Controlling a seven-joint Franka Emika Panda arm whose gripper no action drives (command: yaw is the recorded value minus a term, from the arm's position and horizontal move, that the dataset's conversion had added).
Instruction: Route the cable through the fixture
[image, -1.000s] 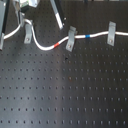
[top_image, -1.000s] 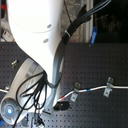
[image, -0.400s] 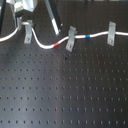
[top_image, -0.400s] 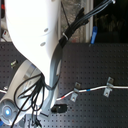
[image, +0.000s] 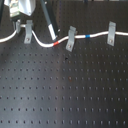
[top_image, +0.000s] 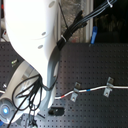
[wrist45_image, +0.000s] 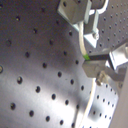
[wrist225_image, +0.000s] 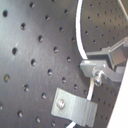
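End effector (wrist45_image: 95, 60) pinches cable (image: 97, 36) near table's far edge w/ fixture (image: 27, 33); your pull may unseat it.

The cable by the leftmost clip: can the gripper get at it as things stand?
Probably yes. The gripper hangs right over the cable beside the leftmost clip, nothing between them.

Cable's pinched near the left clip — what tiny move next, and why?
Probably ease the gripper down toward the clip on the first exterior view's left: the cable already sits in the other two clips but seems to run under this one.
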